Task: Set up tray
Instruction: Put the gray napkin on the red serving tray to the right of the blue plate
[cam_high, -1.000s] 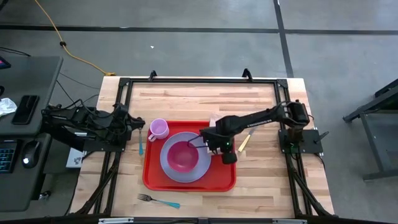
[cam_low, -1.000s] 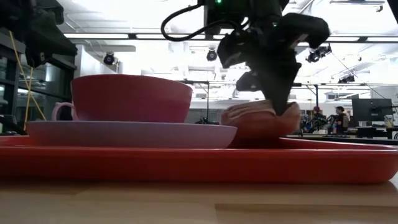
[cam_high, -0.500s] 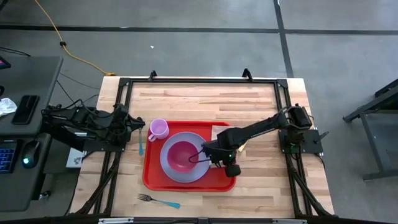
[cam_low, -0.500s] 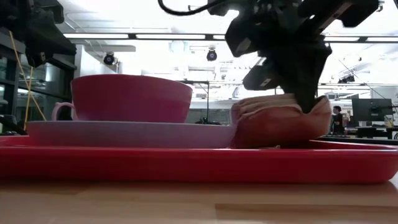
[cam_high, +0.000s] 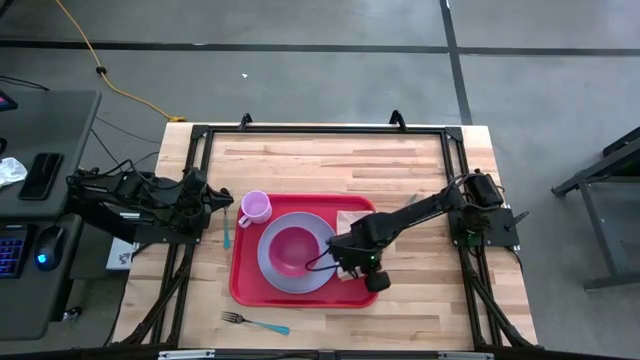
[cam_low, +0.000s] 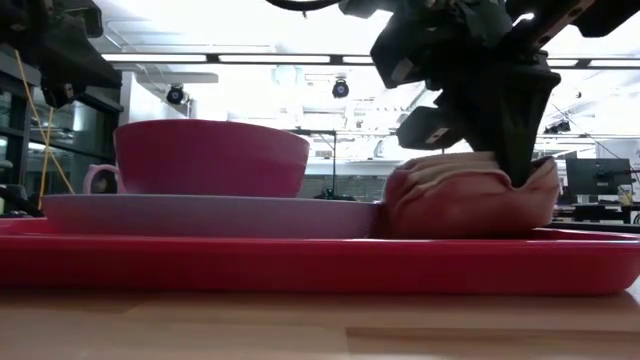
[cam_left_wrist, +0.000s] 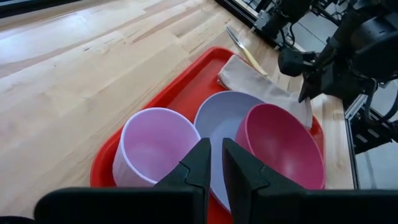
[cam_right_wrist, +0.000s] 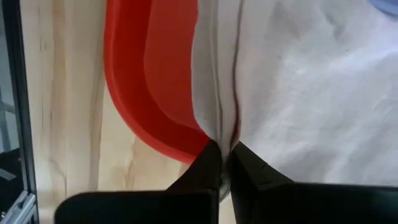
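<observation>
Right gripper (cam_right_wrist: 221, 152) pinching napkin (cam_right_wrist: 292, 87) over seemingly left-right tray (cam_high: 245, 290).

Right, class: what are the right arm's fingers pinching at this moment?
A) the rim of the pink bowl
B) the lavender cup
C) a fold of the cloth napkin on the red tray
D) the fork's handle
C: the right gripper is closed on a fold of the napkin over the tray.
</observation>
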